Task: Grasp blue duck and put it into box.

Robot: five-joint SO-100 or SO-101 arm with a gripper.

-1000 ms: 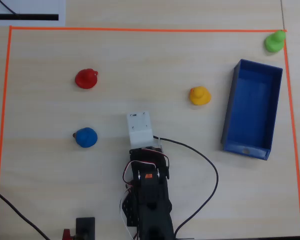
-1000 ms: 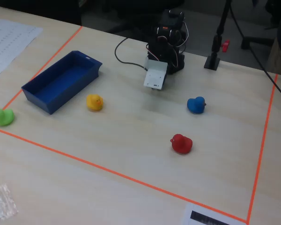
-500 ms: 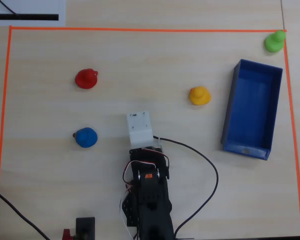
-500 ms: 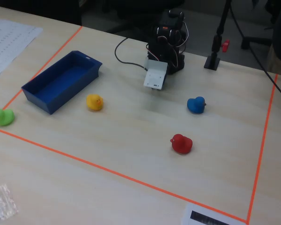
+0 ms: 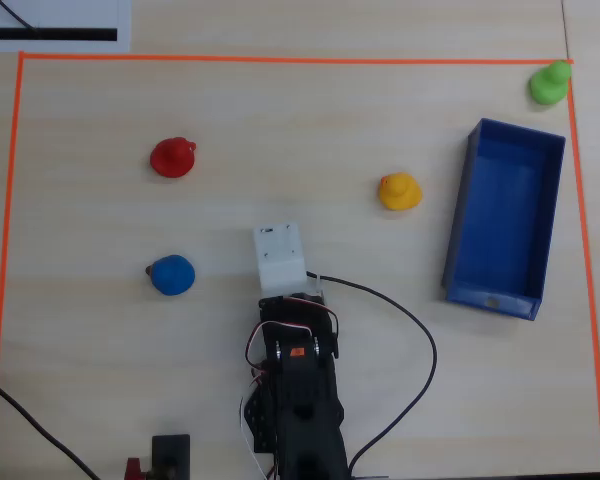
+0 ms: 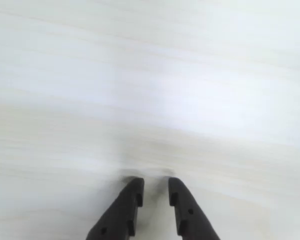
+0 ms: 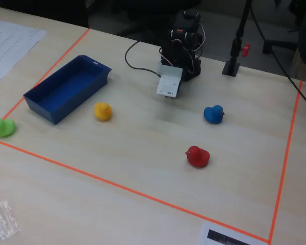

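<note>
While wrist view shows only table (image 6: 150, 75) | overhead: blue duck (image 5: 171, 274), box (image 5: 458, 230)

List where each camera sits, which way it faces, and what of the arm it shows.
Overhead view: above the table, looking straight down; the arm enters from the bottom edge, with the blue duck left and the box right.
Wrist view: rides on the arm, aimed down at bare tabletop; only the gripper shows, fingers slightly apart.
Fixed view: stands opposite the arm's base, looking obliquely down; the arm sits at the far side.
Shared: overhead and fixed views both show the four ducks and the box, mirrored left to right.
</note>
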